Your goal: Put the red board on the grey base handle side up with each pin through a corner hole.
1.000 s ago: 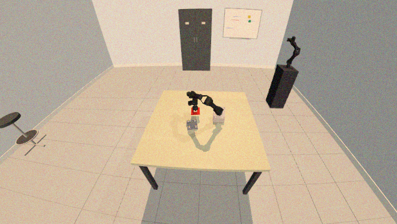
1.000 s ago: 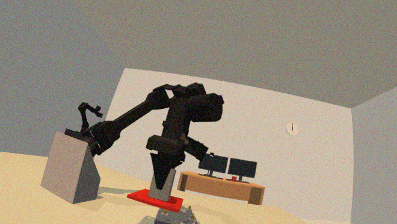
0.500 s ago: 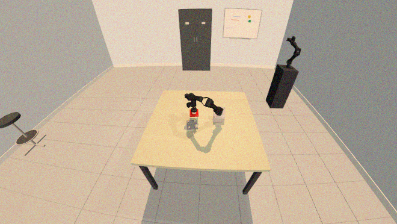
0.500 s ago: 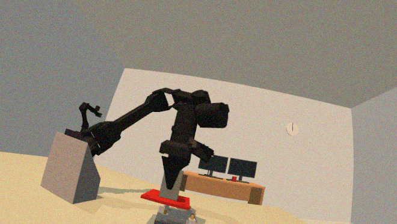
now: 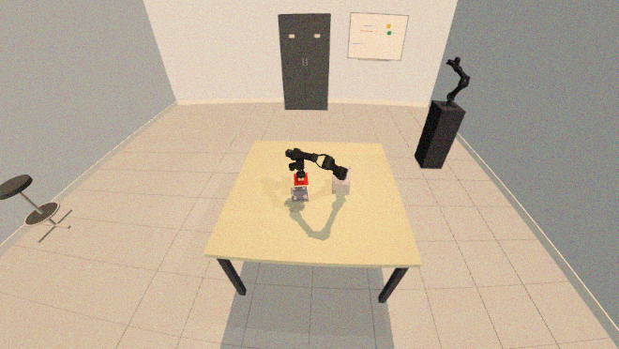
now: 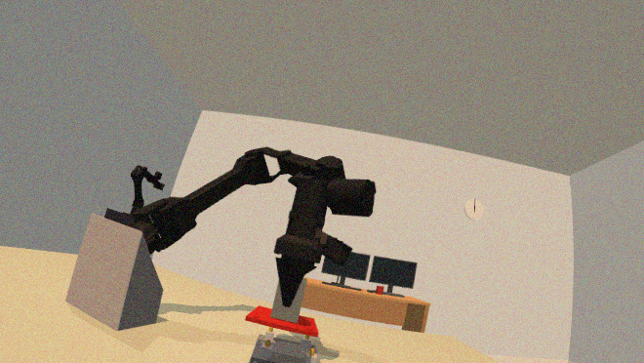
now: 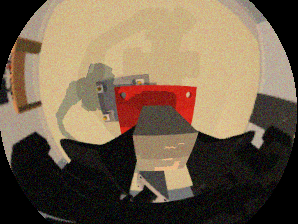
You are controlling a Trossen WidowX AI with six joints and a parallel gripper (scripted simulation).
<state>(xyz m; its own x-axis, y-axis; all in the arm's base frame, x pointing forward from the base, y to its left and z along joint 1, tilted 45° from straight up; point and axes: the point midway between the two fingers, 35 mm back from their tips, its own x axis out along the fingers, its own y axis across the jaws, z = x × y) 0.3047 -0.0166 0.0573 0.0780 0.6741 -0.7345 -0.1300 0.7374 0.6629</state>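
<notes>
Standing at the left of the wrist view, the grey base (image 5: 300, 193) (image 6: 281, 352) (image 7: 107, 102) rests on the worktop (image 5: 319, 250) (image 6: 29, 293) (image 7: 220, 65), partly covered by the board's edge. Three of its posts show there, each tipped with a gold pin (image 6: 312, 351) (image 7: 100, 88); the fourth is out of sight. To the right of those posts comes the red board (image 5: 301, 181) (image 6: 282, 322) (image 7: 156, 93), held up off the worktop with two corner holes in sight and its handle upward. In the exterior view it hangs above the base, apparently not yet seated on the pins. The board looks thin and stiff, probably light, likely to keep its shape but apt to tip or slip if a pin catches its edge. The square grey handle (image 6: 288, 300) (image 7: 165, 120), upright at its middle, seems the right place to take hold. The fingers (image 6: 289, 288) are pinching that handle from either side, so the board lies just below their tips. It probably needs shifting sideways over the base, squared to the pins, before being lowered and let go.
</notes>
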